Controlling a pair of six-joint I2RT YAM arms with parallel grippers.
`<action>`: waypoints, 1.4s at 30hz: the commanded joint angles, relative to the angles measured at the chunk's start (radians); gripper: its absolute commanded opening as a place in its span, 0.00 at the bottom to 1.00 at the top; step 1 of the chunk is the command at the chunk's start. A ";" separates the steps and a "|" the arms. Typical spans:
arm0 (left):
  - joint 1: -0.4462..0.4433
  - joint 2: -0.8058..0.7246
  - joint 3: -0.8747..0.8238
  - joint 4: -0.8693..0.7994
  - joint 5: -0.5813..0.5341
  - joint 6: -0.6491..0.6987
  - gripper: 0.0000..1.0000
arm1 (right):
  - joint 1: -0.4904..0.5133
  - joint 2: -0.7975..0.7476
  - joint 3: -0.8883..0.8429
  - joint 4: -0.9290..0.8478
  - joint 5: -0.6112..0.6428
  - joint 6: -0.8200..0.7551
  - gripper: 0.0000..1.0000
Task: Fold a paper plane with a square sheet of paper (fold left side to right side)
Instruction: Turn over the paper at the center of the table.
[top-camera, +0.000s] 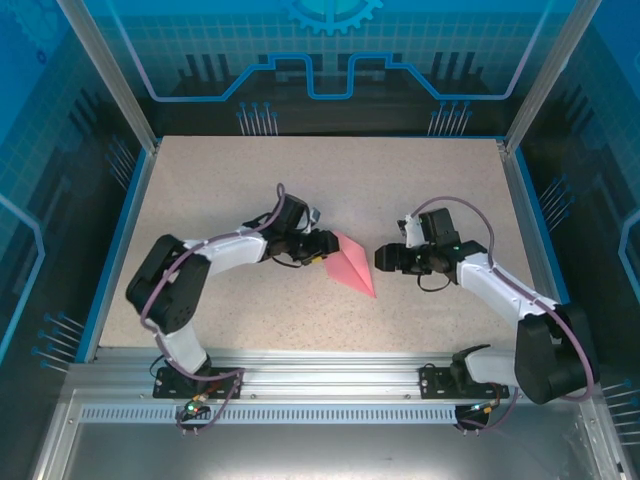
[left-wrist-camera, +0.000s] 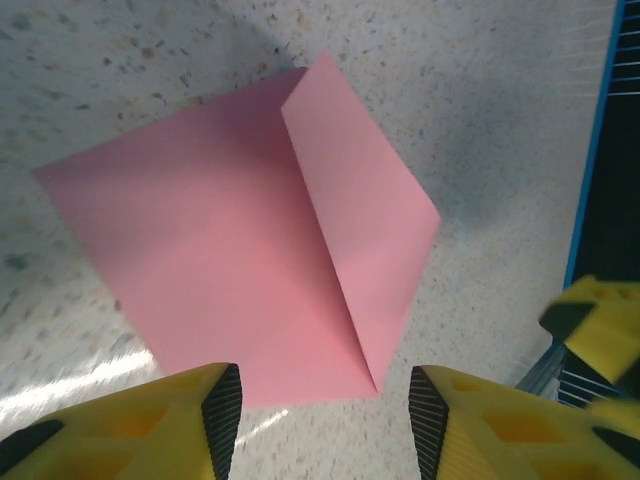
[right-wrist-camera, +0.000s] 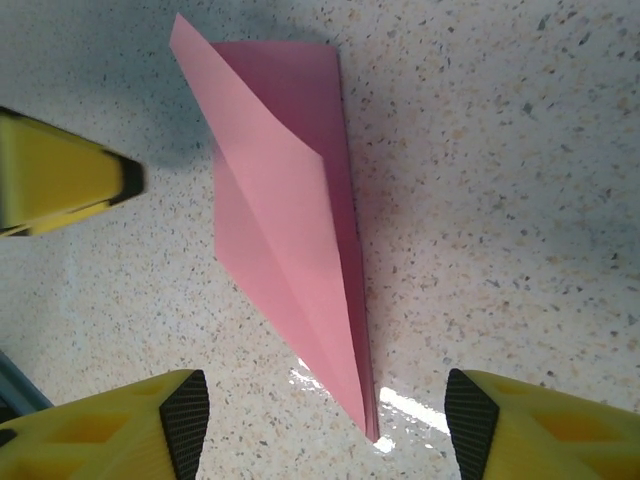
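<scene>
Your top camera looks down from above and behind the arms (top-camera: 215, 250), taking in the whole table (top-camera: 200, 180) from far off. Each wrist camera looks down close past its own yellow fingers (left-wrist-camera: 150, 430). All three share the pink paper (top-camera: 352, 268) at mid-frame, the wrist views from opposite sides.

one pink paper plane (top-camera: 352, 268) lay on one speckled desk (top-camera: 400, 190). there were two robot arms, one left arm (top-camera: 215, 250) and one right arm (top-camera: 495, 280), and two pincers: one left pincer (top-camera: 328, 243), one right pincer (top-camera: 383, 258). each had two yellow fingers (left-wrist-camera: 150, 425).
</scene>
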 joint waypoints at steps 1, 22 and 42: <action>-0.018 0.084 0.087 0.026 0.003 -0.018 0.52 | -0.016 -0.030 -0.040 0.031 -0.035 0.027 0.67; -0.023 0.120 0.136 0.115 0.041 0.028 0.09 | -0.182 -0.072 -0.118 0.253 -0.382 0.127 0.85; 0.022 -0.448 0.015 0.217 0.084 0.140 0.10 | -0.141 -0.090 0.028 0.586 -0.736 0.316 1.00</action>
